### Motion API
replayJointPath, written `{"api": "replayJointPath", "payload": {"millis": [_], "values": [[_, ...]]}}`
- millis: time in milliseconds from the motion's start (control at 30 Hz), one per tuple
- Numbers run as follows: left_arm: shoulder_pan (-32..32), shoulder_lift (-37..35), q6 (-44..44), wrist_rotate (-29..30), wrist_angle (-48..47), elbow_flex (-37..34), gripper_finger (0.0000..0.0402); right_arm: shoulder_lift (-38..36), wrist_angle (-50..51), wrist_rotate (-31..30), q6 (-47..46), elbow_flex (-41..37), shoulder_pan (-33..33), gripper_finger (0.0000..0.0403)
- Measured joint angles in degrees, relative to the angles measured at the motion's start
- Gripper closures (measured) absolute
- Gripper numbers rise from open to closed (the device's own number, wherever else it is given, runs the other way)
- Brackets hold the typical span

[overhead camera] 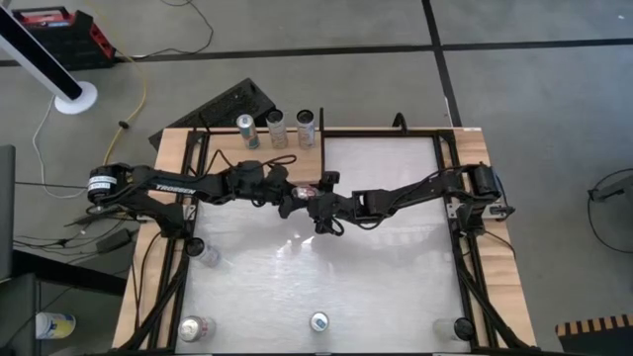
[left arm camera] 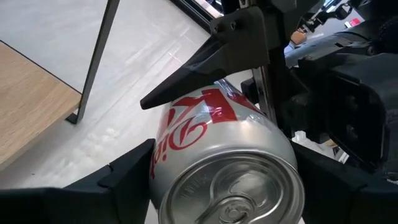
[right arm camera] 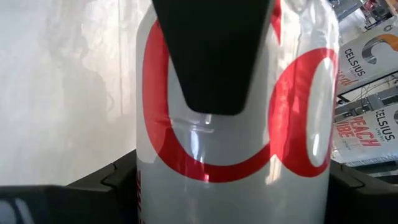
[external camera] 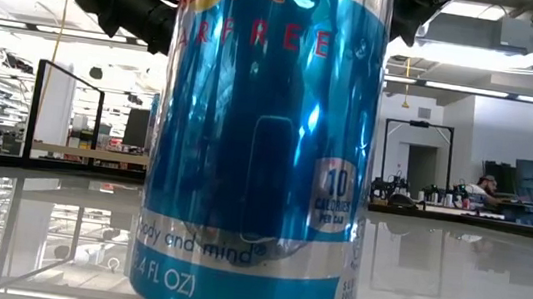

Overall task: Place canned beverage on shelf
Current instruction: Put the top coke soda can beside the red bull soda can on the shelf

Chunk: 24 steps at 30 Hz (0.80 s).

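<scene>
Our left gripper (overhead camera: 297, 198) and right gripper (overhead camera: 318, 203) meet mid-table, both clamped on a silver Diet Coke can (left arm camera: 224, 162) beside the shelf (overhead camera: 259, 158).

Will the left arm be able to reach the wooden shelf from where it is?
Probably yes. The left end effector sits just beside the shelf, whose near part is bare. The right end effector grips the same can though.

Glossy silver metal can (left arm camera: 227, 165), pale grained wood shelf (overhead camera: 265, 160), glossy white tabletop (overhead camera: 376, 267), matt black end effector fingers (left arm camera: 205, 62)
</scene>
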<state>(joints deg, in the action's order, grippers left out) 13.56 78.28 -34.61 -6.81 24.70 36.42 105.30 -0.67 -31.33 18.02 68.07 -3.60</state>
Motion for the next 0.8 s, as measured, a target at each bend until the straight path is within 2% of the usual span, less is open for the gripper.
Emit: {"api": "replayJointPath", "payload": {"millis": [167, 267, 400, 533, 667, 800], "values": [[0.22, 0.1, 0.84, 0.64, -2.52, -0.19, 0.0115, -0.1, -0.46, 0.2, 0.04, 0.0, -0.2, 0.0019], [0.76, -0.09, 1.35, 0.18, -3.68, -0.22, 0.0115, -0.11, 0.62, 0.17, 0.21, 0.0, -0.33, 0.0023], [4.7, -3.22, 2.45, -6.26, -10.42, 1.05, 0.0115, -1.34, 4.7, 0.03, -0.09, -0.02, -0.86, 0.0041], [9.72, -8.45, 9.13, -8.69, -30.16, 7.82, 0.0115, -3.66, 11.45, 0.1, -3.62, -0.02, -1.43, 0.0045], [12.33, -11.94, 20.0, -3.29, -54.03, 18.73, 0.0115, -6.2, 16.9, 0.09, -7.94, -0.04, -1.34, 0.0045], [13.53, -11.93, 31.13, 3.39, -73.12, 29.71, 0.0115, -7.21, 16.52, 0.03, -9.01, 0.0, -1.29, 0.0045]]}}
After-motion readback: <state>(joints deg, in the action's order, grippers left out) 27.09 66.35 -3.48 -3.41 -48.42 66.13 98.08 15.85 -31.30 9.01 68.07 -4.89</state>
